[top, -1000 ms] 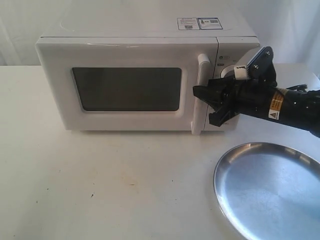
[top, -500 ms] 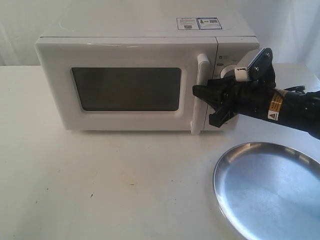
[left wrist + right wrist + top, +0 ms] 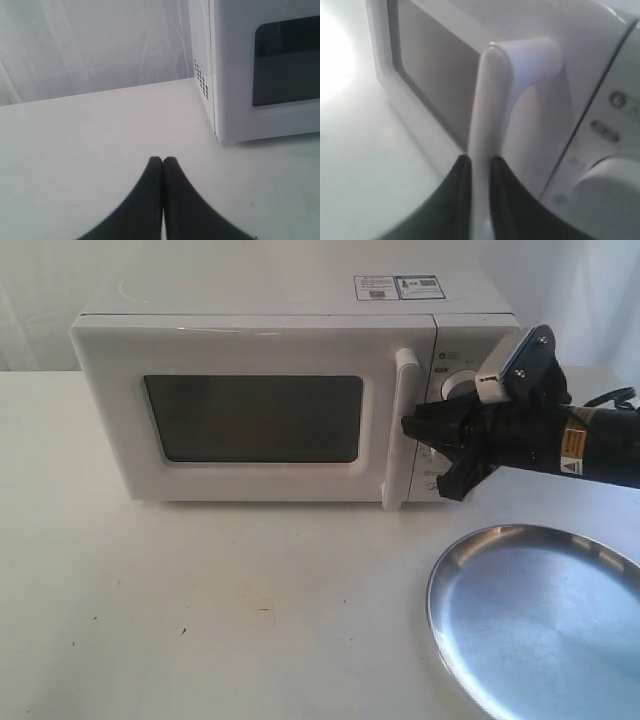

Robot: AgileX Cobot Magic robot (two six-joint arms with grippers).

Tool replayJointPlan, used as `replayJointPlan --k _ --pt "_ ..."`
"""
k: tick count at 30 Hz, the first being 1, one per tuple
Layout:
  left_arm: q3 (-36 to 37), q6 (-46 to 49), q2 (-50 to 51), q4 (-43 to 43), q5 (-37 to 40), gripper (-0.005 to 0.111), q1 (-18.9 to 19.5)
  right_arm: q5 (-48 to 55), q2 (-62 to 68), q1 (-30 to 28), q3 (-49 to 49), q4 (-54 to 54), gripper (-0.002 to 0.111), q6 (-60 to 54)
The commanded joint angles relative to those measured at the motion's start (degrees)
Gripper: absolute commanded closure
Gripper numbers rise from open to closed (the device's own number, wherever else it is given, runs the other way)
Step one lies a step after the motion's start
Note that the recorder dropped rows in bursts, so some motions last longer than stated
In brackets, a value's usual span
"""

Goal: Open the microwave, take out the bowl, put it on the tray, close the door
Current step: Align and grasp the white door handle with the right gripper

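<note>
The white microwave [image 3: 260, 330] stands at the back of the table with its door [image 3: 250, 485] shut or very nearly so. My right gripper [image 3: 412, 432] reaches in from the right and is shut on the tall white door handle [image 3: 405, 375]. The right wrist view shows the handle [image 3: 492, 100] pinched between the two black fingers of that gripper [image 3: 480, 162]. The steel tray [image 3: 540, 620] lies at the front right. The bowl is hidden. My left gripper [image 3: 163, 160] is shut on nothing, hovering over bare table beside the microwave's [image 3: 230, 75] left corner.
A white knob [image 3: 457, 387] sits on the control panel just behind the right gripper. White cloth hangs behind the table. The tray runs past the right and front edges of the exterior view.
The right gripper has shifted a little to the right while keeping the handle between its fingers. The door shows no clear swing. The left arm is out of the exterior view throughout.
</note>
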Motion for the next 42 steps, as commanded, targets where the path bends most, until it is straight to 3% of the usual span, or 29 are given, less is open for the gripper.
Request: replayJointPlan --k 1,13,15,20,21,27,42 --pt "-0.16 0.0 -0.12 -0.45 -0.21 0.107 -0.23 -16.64 -2.51 2.19 2.03 -17.25 0.108 -0.63" --pt "-0.16 0.0 -0.12 -0.45 -0.21 0.107 -0.23 -14.65 -5.82 1.02 4.51 -14.57 0.108 -0.05" --pt "-0.16 0.0 -0.12 -0.45 -0.21 0.107 -0.23 -8.77 -7.87 -0.52 6.41 -11.38 0.108 -0.05" --pt "-0.16 0.0 -0.12 -0.45 -0.21 0.107 -0.23 -6.72 -6.03 -1.83 8.18 4.07 0.108 -1.12" --pt "-0.16 0.0 -0.12 -0.45 -0.21 0.107 -0.23 -6.72 -5.58 -1.83 8.18 5.44 0.107 -1.73" --pt "-0.16 0.0 -0.12 -0.45 -0.21 0.107 -0.23 -6.94 -2.17 -1.83 8.18 10.25 0.066 -7.14" --pt "-0.16 0.0 -0.12 -0.45 -0.21 0.107 -0.23 -8.26 3.15 -1.83 3.39 12.78 0.065 -9.06"
